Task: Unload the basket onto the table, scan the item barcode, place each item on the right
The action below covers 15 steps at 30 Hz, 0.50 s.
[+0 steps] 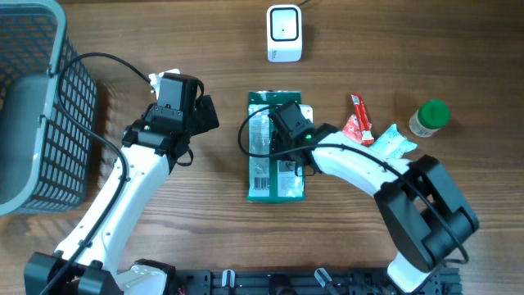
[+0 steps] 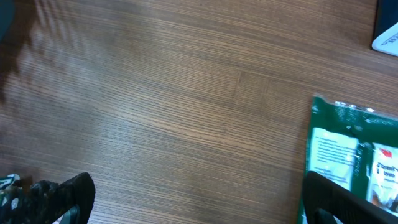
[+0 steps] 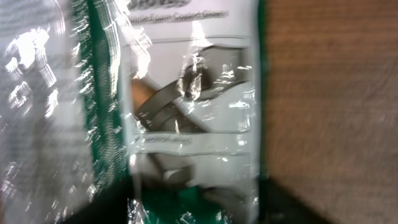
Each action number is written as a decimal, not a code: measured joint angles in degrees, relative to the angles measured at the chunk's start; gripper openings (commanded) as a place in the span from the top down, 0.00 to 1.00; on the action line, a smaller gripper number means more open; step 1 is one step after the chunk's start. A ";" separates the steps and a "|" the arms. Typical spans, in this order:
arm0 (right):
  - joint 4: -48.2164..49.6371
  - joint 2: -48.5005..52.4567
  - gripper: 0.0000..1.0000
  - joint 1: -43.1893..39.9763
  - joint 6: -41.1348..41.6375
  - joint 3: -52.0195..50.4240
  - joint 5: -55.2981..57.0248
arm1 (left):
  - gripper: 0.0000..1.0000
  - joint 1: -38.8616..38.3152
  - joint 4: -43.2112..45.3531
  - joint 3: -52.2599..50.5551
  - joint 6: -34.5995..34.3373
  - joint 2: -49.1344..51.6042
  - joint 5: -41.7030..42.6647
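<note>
As we look from overhead, the green packet [image 1: 275, 156] lies flat mid-surface [image 1: 205, 49], the right tool [image 1: 288, 135] over it, the left tool [image 1: 206, 113] apart. Left wrist: its fingers [image 2: 56, 196] stand wide apart, the packet at the right edge. Right wrist: blurred wrapper fills most of the view, so we cannot tell whether that tool grips.

Blurry packet [image 3: 193, 124] label (foil glare)

basket [image 1: 33, 106]: far left on surface [image 1: 205, 49] | barcode scanner [image 1: 284, 33]: behind packet [image 1: 274, 176] | sachets [image 1: 360, 121]: right of packet | bottle [image 1: 429, 117]: right of sachets
</note>
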 measured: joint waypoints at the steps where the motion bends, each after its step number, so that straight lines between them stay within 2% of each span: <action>1: -0.09 0.59 0.74 -0.04 0.35 0.42 0.66 | 0.00 0.00 0.00 0.00 0.00 0.00 0.02; 4: -0.74 1.38 0.80 -0.09 0.83 1.38 0.83 | 0.00 0.00 -0.02 0.00 0.00 0.00 0.00; 5: -0.96 1.44 0.75 -0.09 0.98 1.51 0.90 | 0.00 0.00 0.00 0.00 0.00 0.00 0.00; 6: -1.16 1.44 0.64 -0.07 1.05 1.57 0.94 | 0.00 0.00 0.00 0.00 0.00 0.00 0.00; 8: -2.03 1.33 0.62 -0.15 0.79 1.66 1.57 | 0.00 0.00 0.00 0.00 0.00 0.00 0.00; 11: -4.39 0.57 0.78 -1.07 -0.70 1.66 1.60 | 0.00 0.00 0.00 0.00 0.00 0.00 0.00; 12: -5.35 0.26 0.79 -1.40 -1.99 1.66 1.64 | 0.00 0.00 0.00 0.00 0.00 0.00 0.02; 13: -6.10 0.02 0.74 -1.62 -2.75 1.66 1.95 | 0.00 0.00 0.00 0.00 0.00 0.00 0.00; 14: -7.23 -0.24 0.59 -1.75 -3.32 1.68 2.75 | 0.00 0.00 -0.02 0.00 0.00 0.00 0.00; 15: -8.28 -0.46 0.51 -1.84 -3.89 1.68 3.69 | 0.00 0.00 0.00 0.00 0.00 0.00 0.00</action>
